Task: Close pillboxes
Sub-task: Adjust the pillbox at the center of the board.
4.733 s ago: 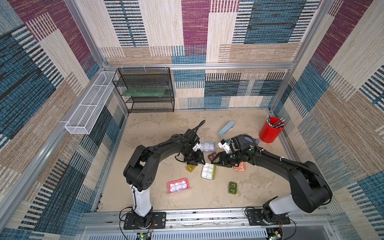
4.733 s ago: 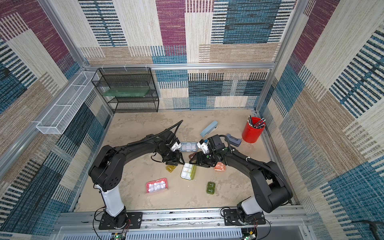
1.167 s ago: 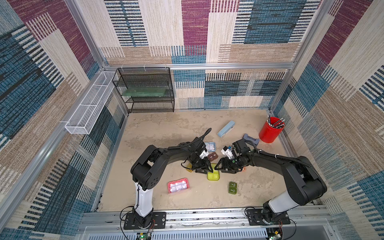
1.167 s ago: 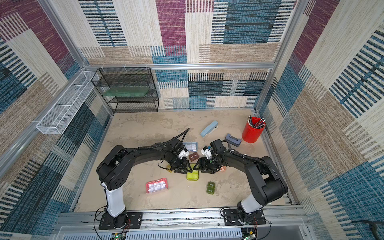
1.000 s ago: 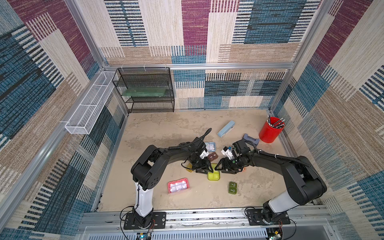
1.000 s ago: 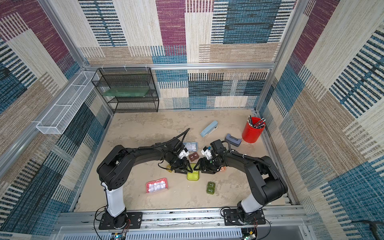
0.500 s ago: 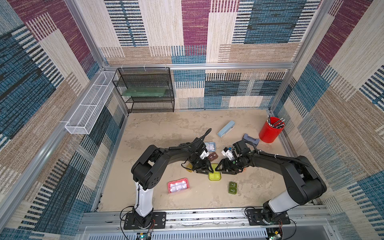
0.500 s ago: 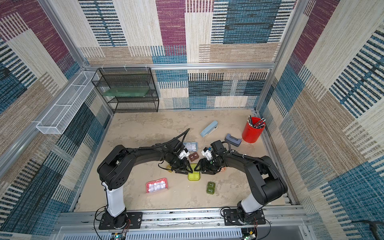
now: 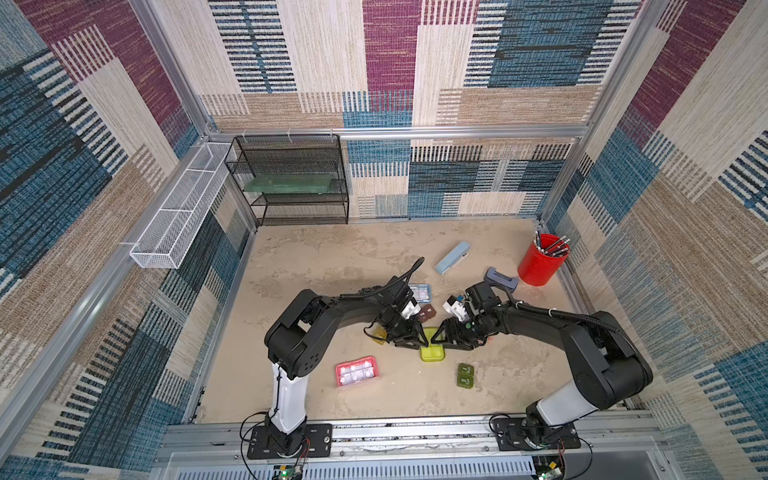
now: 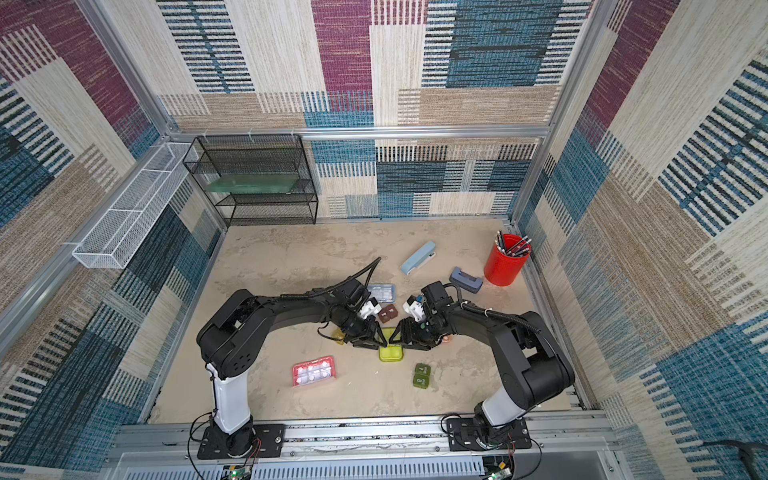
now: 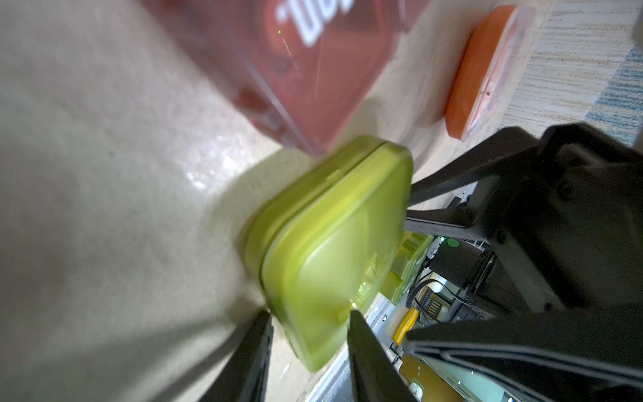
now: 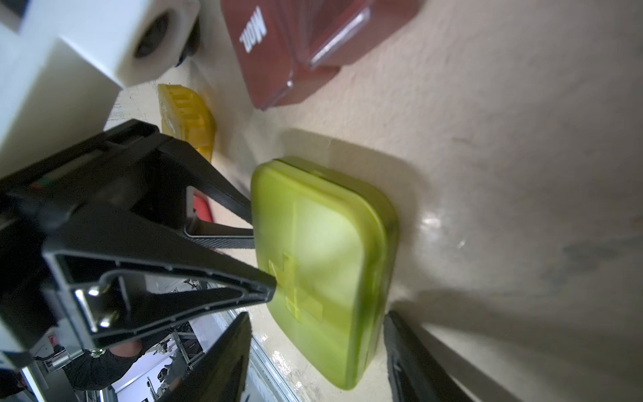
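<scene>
Pillbox (image 12: 323, 271), yellow-green, lies shut between left pincer (image 11: 308, 316) and right pincer (image 12: 315, 316), both part-open.

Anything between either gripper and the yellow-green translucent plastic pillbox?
Nothing visible. The left gripper and right gripper sit at opposite ends of the yellow-green translucent plastic pillbox, fingertips right at its edges, and its lid looks down. The brown translucent pillbox lies beside it, not in between.

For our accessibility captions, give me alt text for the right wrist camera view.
A yellow-green pillbox, lid down, lies flat on the beige table, the right gripper straddling one end and the left gripper touching its side. A brown pillbox and an amber pillbox sit beyond.
</scene>
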Robot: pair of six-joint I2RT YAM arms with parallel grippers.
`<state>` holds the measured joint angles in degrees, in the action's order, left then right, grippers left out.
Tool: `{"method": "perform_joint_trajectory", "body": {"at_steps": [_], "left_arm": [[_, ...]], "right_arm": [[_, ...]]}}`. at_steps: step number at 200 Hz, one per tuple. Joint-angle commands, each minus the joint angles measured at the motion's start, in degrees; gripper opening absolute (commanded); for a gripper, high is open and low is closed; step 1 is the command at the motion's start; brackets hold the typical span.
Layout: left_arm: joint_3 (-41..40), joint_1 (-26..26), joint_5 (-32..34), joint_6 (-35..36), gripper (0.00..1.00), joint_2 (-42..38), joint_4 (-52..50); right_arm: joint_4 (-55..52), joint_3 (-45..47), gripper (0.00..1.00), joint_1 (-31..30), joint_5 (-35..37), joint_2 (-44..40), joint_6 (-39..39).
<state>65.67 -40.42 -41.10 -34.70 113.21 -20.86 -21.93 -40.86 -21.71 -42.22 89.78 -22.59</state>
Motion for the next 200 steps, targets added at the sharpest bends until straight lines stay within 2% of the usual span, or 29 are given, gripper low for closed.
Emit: {"method": "perform_joint_trajectory", "body": {"at_steps": [1, 115, 157, 200], "left_arm": [[-1.0, -0.2, 10.9, -0.6, 0.39, 1.5, -5.1], [0.2, -0.4, 11.5, -1.2, 0.34, 2.6, -5.9], [0.8, -0.3, 12.3, -1.2, 0.59, 0.6, -7.0], [0.7, 0.6, 11.6, -2.1, 0.61, 1.1, -5.5]], "right_arm": [[-0.1, 0.0, 0.61, 0.3, -1.1, 0.1, 1.1], [-1.1, -0.1, 0.6, 2.2, -1.5, 0.9, 3.1], [-1.1, -0.1, 0.6, 2.4, -1.6, 1.1, 3.5], [-1.7, 0.3, 0.61, 2.6, -1.0, 0.3, 3.7]]}}
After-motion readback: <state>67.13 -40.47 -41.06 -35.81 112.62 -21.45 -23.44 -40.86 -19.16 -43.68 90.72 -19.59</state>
